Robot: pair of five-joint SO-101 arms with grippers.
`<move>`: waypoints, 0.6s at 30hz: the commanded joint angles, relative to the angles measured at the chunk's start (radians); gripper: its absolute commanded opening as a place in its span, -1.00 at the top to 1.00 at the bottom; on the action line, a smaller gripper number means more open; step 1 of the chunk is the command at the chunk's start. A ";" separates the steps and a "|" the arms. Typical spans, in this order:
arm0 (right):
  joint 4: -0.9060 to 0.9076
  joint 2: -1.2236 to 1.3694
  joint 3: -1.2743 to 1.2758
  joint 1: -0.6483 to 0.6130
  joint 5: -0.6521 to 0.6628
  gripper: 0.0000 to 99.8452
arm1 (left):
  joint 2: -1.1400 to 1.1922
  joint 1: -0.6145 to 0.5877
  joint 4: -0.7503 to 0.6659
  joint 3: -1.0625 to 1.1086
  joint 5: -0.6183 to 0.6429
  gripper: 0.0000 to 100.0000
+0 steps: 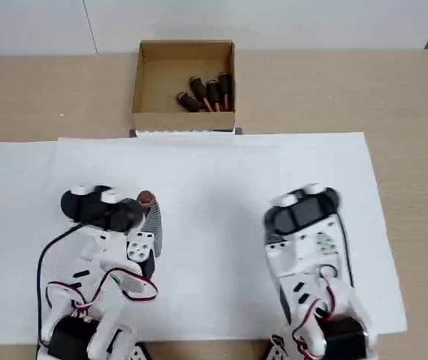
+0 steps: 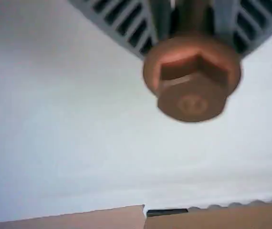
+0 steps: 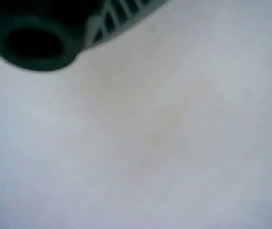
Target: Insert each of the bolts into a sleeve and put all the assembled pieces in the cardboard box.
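My left gripper [image 1: 151, 216] sits over the left part of the white paper, shut on a copper-coloured bolt [image 1: 146, 199]. In the left wrist view the bolt's hexagonal head [image 2: 192, 78] sticks out from between the grey ribbed jaws and faces the camera. The right arm [image 1: 304, 211] is over the right part of the paper, its body covering its gripper from above. In the right wrist view, the right gripper [image 3: 64, 21] is shut on a black sleeve [image 3: 35, 44] whose open bore faces the camera. The cardboard box [image 1: 148, 118] stands at the back centre with several assembled pieces [image 1: 206, 93] inside.
A large white paper sheet [image 1: 221, 187] covers the wooden table [image 1: 41, 90] under both arms. Its far edge ends just before the box. Red, white and black cables [image 1: 116, 285] run along the arms near the front edge.
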 commanded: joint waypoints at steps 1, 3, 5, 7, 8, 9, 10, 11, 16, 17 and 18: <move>-0.076 -0.008 0.017 -0.081 -0.009 1.00 | -0.020 -0.005 -0.035 0.001 0.077 0.99; -0.104 -0.008 0.041 -0.130 -0.009 1.00 | -0.020 0.000 -0.035 0.001 0.124 0.99; -0.125 -0.008 0.066 -0.180 -0.009 1.00 | -0.020 0.000 -0.035 0.001 0.198 0.99; -0.147 -0.008 0.089 -0.232 -0.009 1.00 | -0.020 0.002 -0.035 0.001 0.273 0.99; -0.156 -0.008 0.100 -0.259 -0.009 1.00 | -0.020 0.003 -0.035 0.001 0.305 0.99; -0.166 -0.008 0.109 -0.283 -0.008 1.00 | -0.020 0.005 -0.035 0.001 0.331 0.99; -0.179 -0.008 0.117 -0.309 -0.006 1.00 | -0.020 0.005 -0.038 0.001 0.348 0.99; -0.191 -0.008 0.123 -0.332 -0.006 1.00 | -0.020 0.005 -0.046 0.002 0.361 0.99; -0.226 -0.008 0.158 -0.410 0.000 1.00 | -0.020 0.005 -0.110 0.002 0.384 0.99; -0.226 -0.008 0.166 -0.424 0.000 1.00 | -0.020 0.006 -0.130 0.004 0.387 0.99; -0.226 -0.008 0.175 -0.435 0.005 1.00 | -0.020 0.006 -0.150 0.004 0.390 0.99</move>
